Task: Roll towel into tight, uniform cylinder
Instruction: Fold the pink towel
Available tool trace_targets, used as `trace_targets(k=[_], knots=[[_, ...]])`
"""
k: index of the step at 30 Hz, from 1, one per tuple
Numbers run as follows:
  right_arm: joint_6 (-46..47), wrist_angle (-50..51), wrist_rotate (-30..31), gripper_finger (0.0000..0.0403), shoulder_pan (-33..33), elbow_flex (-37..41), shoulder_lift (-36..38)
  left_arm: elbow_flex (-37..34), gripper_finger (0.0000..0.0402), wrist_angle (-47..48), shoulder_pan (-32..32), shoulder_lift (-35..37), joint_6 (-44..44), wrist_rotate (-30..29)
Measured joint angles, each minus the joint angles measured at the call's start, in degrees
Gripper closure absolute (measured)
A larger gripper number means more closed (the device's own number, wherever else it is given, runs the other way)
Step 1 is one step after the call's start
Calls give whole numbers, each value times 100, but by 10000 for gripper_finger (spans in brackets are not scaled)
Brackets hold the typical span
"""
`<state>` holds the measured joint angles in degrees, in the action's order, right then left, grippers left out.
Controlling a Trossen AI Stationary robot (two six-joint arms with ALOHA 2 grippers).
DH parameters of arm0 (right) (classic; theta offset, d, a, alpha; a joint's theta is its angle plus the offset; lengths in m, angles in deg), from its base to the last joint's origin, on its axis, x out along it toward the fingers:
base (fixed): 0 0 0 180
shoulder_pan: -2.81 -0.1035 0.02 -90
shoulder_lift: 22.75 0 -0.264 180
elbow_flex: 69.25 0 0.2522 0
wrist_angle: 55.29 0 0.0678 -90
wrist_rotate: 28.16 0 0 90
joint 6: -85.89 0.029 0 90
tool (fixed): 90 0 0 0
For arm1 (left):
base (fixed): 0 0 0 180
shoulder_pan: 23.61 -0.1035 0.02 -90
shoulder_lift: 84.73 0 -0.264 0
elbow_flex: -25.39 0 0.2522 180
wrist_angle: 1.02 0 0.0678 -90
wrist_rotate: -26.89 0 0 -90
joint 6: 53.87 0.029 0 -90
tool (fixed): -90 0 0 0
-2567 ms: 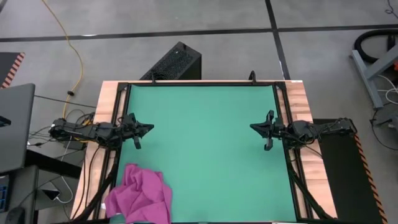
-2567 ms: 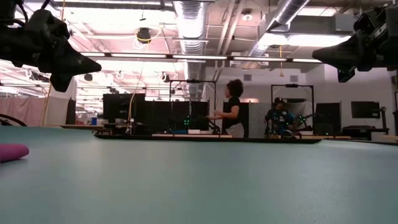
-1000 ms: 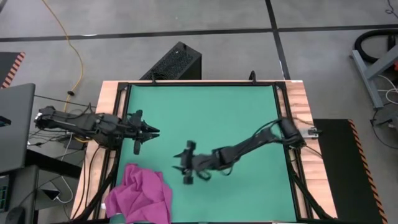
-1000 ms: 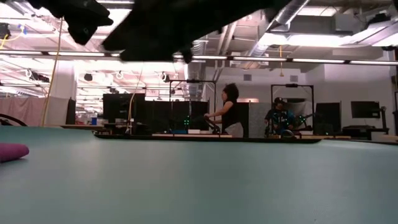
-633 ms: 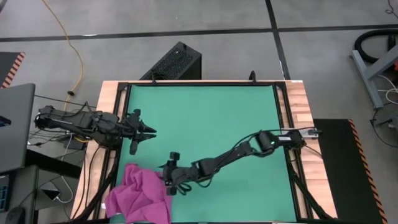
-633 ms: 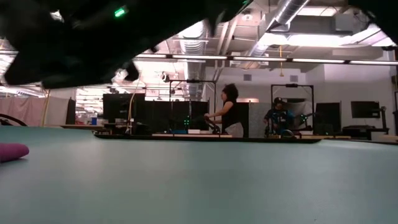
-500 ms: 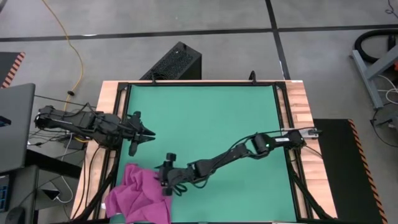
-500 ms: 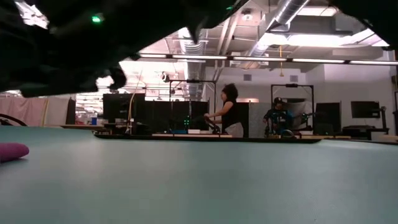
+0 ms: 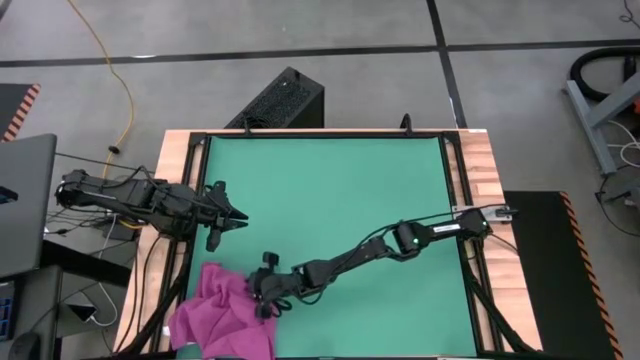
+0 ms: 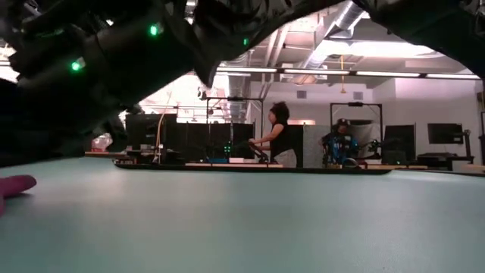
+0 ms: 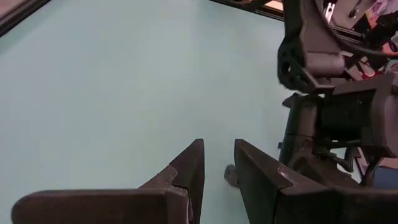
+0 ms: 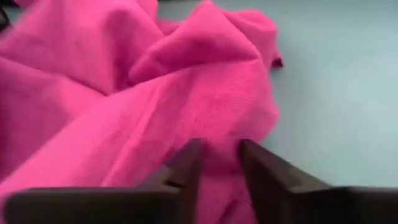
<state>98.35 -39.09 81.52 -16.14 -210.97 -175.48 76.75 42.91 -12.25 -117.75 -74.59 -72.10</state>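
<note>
The magenta-pink towel (image 9: 225,318) lies crumpled in a heap on the near left corner of the green mat (image 9: 330,190). It fills the right wrist view (image 12: 124,93), and its tip shows in the low view (image 10: 15,184). My right arm reaches across the mat. My right gripper (image 9: 262,297) (image 12: 219,155) is at the towel's right edge, its fingers a narrow gap apart, with pink cloth showing between them. My left gripper (image 9: 238,217) (image 11: 219,155) hovers over the mat's left side, beyond the towel's far edge, fingers a narrow gap apart and empty. My right gripper comes at the towel's right-hand folds (image 12: 217,118) from the table's right, slanting down. I cannot tell whether its fingertips (image 12: 191,152) touch the cloth. The towel lies slack on the mat.
The wooden table border (image 9: 175,170) frames the mat. A black box (image 9: 285,98) stands beyond the far edge and a laptop (image 9: 20,200) to the left. My right arm (image 11: 329,112) shows in the left wrist view. People (image 10: 279,135) stand in the room behind.
My right gripper has gone from the right side of the mat toward the near left corner and down, up to the towel's right edge. The towel has kept its place and shape.
</note>
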Motion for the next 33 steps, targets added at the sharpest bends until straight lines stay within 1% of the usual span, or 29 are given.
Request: trace_targets(k=[2,3,5,7,11,12,13,14,15,16,20,22,24,27,29,32,33], knots=[[-199,292,264,370,-38,-14,173,0,323,0,0,0,-3,2],[-306,450,476,384,-73,-16,288,0,323,0,0,0,-4,0],[-381,865,1044,387,-110,-27,555,0,323,-2,0,0,-10,4],[-388,1510,1741,392,-111,-31,832,-2,323,-2,0,0,-11,14],[-228,2934,3474,397,-112,-31,1368,-2,323,-4,0,0,-10,13],[-108,3306,3731,397,-124,-27,1505,-2,323,-4,0,0,-10,13],[1,3591,3833,397,-138,-27,1613,-4,323,-2,0,0,-10,13],[104,3831,3795,397,-141,-29,1717,-4,323,0,0,2,-10,10],[232,4083,3621,397,-142,-31,1807,-4,323,14,0,0,-10,11],[402,4318,3298,396,-152,-31,1871,-4,323,44,0,1,-10,10],[984,5147,1552,378,-195,-25,1848,-7,323,136,0,2,-9,17],[1182,5612,1035,360,-286,-25,1739,-7,323,211,32,1,72,12],[1495,6171,869,340,-438,-23,1634,-63,323,249,100,-1,170,-31],[2099,6930,838,306,-665,3,1540,-300,317,228,248,-6,198,-33],[2440,7014,850,282,-803,165,1553,-518,309,240,373,-67,193,-41],[2790,7215,1023,244,-1037,265,1592,-887,293,90,530,-194,81,-175],[2899,7310,1275,232,-1135,268,1595,-996,289,-9,568,-244,37,-301]])
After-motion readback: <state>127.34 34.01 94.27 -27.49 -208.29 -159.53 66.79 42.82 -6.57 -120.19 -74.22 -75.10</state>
